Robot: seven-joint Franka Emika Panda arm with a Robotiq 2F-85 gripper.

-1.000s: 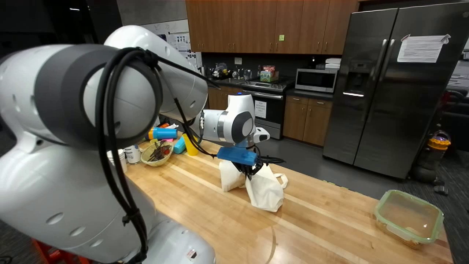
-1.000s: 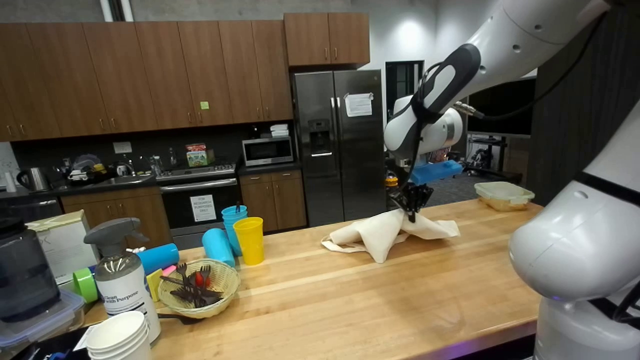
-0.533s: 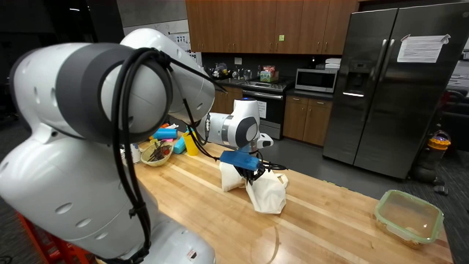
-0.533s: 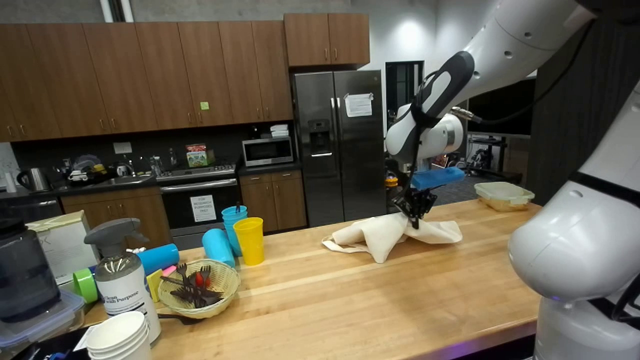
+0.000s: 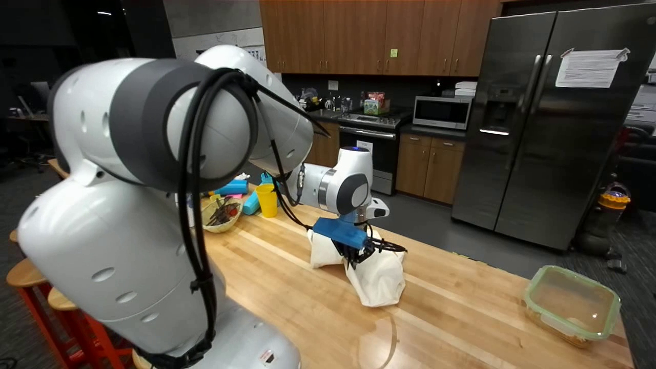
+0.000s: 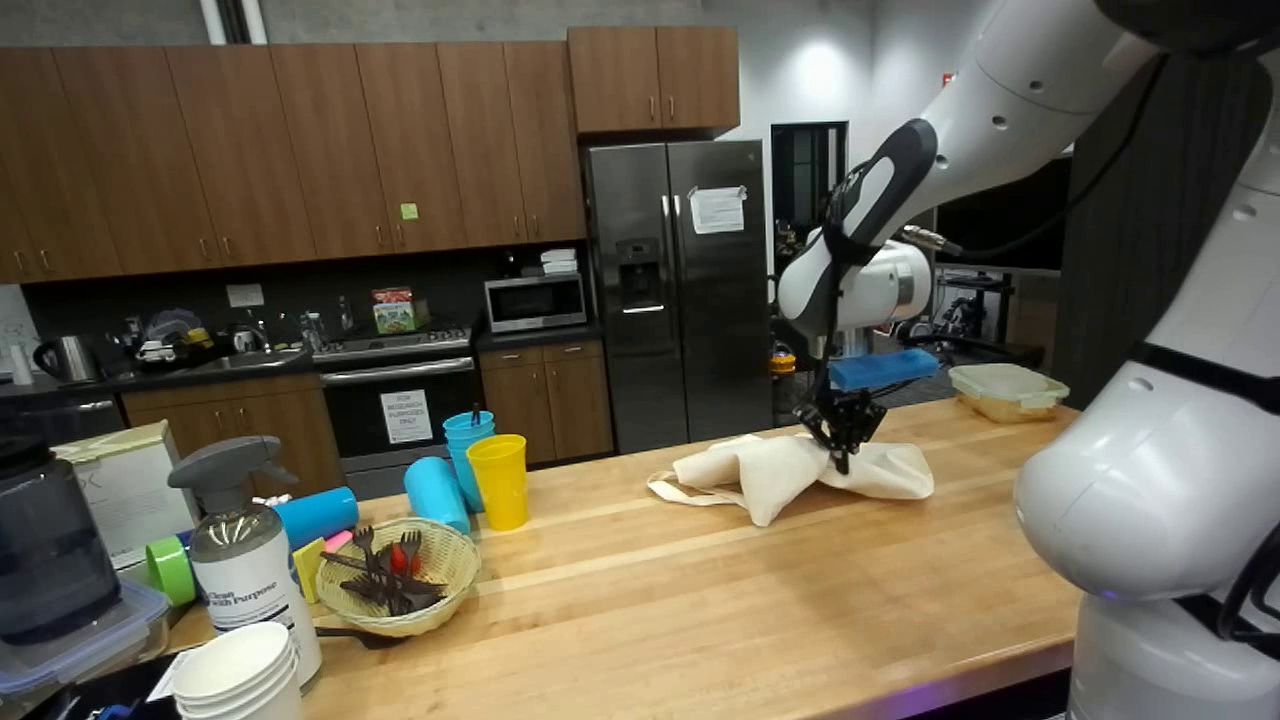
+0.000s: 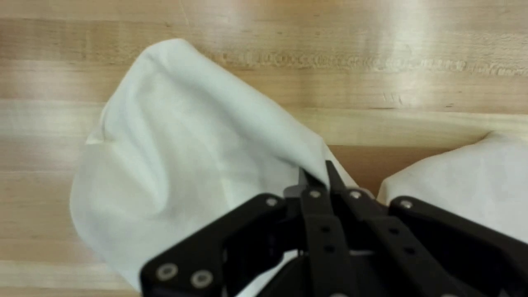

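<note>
My pincer (image 7: 319,177) is drawn fully together on 1 fold of the cream canvas tote bag (image 7: 198,148); in the wrist view that fold runs straight into the grip. So I count the grasp as done, though by my judgement the work is early. The bag lies on the counter (image 6: 700,620), close to the long edge on the refrigerator (image 5: 505,179) side, between the corner that carries the lidded food container (image 5: 573,302) and the stretch of that edge where the yellow cup (image 6: 498,482) stands.

Whatever comes after the grip looks undone to me. The cloth sits rumpled on both sides of my hold: in an exterior view, 1 part spreads toward the container's corner, while the rest bunches toward the cup and trails a strap (image 6: 692,498) along the wood. The bag is neither laid smooth nor raised wholly off the counter, and I have not let it go. Whether the fabric right under the grip is lifted a little or merely pinched where it lies, I cannot tell.

Nothing else touches the pincer. The light blue cups (image 6: 437,493) and the wicker basket (image 6: 440,615) of dark forks (image 6: 385,590) sit toward the counter's end opposite the container, well apart from my grip.
</note>
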